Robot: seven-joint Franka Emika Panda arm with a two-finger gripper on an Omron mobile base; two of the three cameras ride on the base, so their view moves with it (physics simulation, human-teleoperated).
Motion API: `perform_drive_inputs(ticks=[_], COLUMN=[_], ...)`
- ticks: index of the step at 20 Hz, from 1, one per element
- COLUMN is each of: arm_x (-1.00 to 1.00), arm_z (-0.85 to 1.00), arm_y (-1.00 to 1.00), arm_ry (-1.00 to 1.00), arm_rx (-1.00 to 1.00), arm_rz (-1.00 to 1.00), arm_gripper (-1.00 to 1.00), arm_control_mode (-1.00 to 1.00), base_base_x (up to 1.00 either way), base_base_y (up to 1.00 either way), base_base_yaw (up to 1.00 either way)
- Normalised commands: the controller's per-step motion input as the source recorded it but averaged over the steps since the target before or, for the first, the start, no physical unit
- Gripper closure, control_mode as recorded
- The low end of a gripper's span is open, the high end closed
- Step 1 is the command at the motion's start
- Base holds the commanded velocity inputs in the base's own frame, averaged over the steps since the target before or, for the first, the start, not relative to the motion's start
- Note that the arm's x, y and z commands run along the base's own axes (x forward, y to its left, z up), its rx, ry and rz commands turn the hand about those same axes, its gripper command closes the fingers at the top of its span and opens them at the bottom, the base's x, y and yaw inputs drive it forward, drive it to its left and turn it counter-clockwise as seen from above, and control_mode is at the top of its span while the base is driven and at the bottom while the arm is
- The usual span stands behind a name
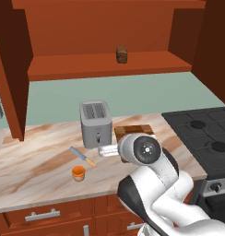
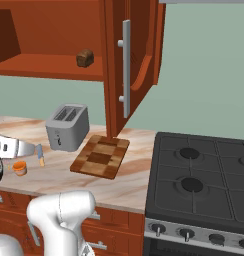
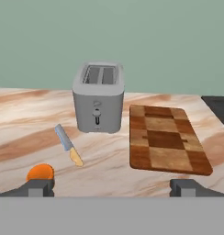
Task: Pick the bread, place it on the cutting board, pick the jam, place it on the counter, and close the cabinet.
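Hand: the hand (image 3: 112,187) hangs low over the near part of the worktop with its two dark fingertips (image 3: 38,186) set far apart and nothing between them; it faces the back wall

Bread: the bread (image 1: 121,54), a small dark brown loaf, stands upright on the cabinet shelf, near the middle of the shelf's front edge; nothing touches it

Cabinet: the cabinet (image 2: 136,30) hangs above the worktop with both doors swung out; the right door shows a long grey bar handle (image 2: 126,67) on its face

Cutting board: the cutting board (image 3: 166,140), checkered in light and dark wood, lies flat on the worktop just to the right of the toaster; its surface is bare; its right side lies near the stove

Jam: the jam (image 1: 78,173), a squat orange jar, stands on the worktop close to the front edge, in front of and left of the toaster; in the hand view it sits just above the left fingertip

Worktop: the worktop (image 1: 36,156) is beige-pink marbled stone over reddish drawers

Toaster: the toaster (image 3: 98,97), grey with two slots, stands toward the back wall

Knife: the knife (image 3: 69,145) lies flat and slantwise between the toaster and the jam, apart from both

Stove: the stove (image 2: 204,185), black with gas burners, adjoins the worktop on the right
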Motion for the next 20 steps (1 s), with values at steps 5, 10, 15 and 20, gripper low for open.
perform_drive_inputs(ticks=[5,10,15,20], arm_x=[-0.19,-0.16,-0.20,-0.18], arm_z=[0.21,0.23,0.16,0.15], arm_y=[-0.24,-0.19,-0.14,-0.10], arm_ry=[0.00,0.00,0.00,-0.05], arm_rx=[0.00,0.00,0.00,0.00], arm_rz=[0.00,0.00,0.00,0.00], arm_gripper=[-1.00,-1.00,-1.00,-1.00], arm_control_mode=[-1.00,-1.00,-1.00,-1.00], base_base_x=[0.00,0.00,0.00,0.00], base_base_y=[0.00,0.00,0.00,0.00], base_base_yaw=[0.00,0.00,0.00,0.00])
